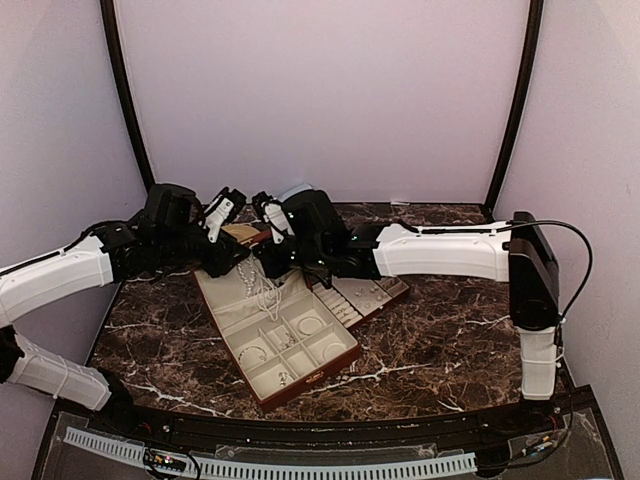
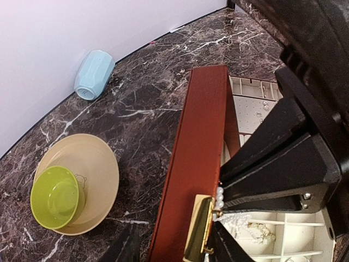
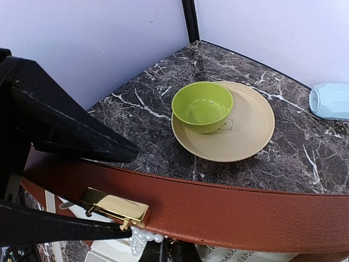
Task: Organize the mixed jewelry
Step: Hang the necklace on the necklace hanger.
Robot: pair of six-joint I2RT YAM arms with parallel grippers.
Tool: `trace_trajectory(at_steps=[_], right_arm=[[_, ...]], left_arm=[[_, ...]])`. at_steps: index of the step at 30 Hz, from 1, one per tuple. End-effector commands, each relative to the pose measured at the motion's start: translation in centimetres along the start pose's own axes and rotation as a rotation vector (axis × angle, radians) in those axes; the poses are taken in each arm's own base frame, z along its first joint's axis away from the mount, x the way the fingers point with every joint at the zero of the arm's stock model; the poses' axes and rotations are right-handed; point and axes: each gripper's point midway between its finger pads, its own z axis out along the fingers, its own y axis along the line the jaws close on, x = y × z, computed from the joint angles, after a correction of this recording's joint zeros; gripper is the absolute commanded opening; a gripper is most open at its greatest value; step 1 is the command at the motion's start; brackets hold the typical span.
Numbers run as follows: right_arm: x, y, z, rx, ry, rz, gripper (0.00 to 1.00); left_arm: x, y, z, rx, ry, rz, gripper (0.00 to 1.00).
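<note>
A reddish-brown case [image 1: 312,377] with a cream lining lies open in the middle of the dark marble tabletop [image 1: 450,345]. Its lining is split into small compartments. Thin round bangles [image 1: 311,324] lie one to a compartment in several of them, and tiny silvery pieces [image 1: 283,378] sit in a compartment near the front wall. A pearl bead strand [image 3: 143,236] trails down over the rear compartments. Just to the right of the case, touching its side, is a shallow cream-lined tray [image 1: 392,291] dotted with very small pieces, too small to name.

The case's lid [image 2: 193,153] stands raised at the back, with a gold clasp [image 3: 115,207] on its edge. The left claw [image 3: 132,190] straddles that edge at the clasp, one finger on each side. Its jaws are parted, and one finger stands off the leather. The right claw [image 2: 224,197] is closed, with beads of the strand pinched at its tip, just inside the lid.

Behind the case, a green bowl [image 3: 202,106] sits on a beige plate [image 3: 248,136]. A pale blue rounded object [image 3: 331,101] lies on its side near the back wall, apart from the plate.
</note>
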Motion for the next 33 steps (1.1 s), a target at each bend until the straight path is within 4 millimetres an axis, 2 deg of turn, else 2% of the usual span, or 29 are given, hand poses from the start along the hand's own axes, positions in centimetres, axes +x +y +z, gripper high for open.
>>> trace_trajectory(at_steps=[1, 14, 25, 29, 33], right_arm=[[-1.1, 0.5, -0.2, 0.006, -0.030, 0.021, 0.00], [0.2, 0.7, 0.0, -0.013, 0.033, 0.034, 0.01], [-1.8, 1.1, -1.3, -0.022, -0.012, 0.044, 0.24], [-2.6, 1.2, -1.8, -0.027, -0.022, 0.042, 0.29], [-3.0, 1.1, -2.2, -0.018, -0.033, 0.040, 0.29]], left_arm=[[1.8, -1.6, -0.1, 0.081, 0.033, -0.002, 0.45], [1.8, -1.6, -0.4, 0.075, 0.028, 0.002, 0.46], [1.8, -1.5, -0.6, 0.070, 0.023, 0.007, 0.46], [1.8, -1.5, -0.6, 0.069, 0.022, 0.007, 0.46], [1.9, -1.5, -0.5, 0.069, 0.025, 0.007, 0.46]])
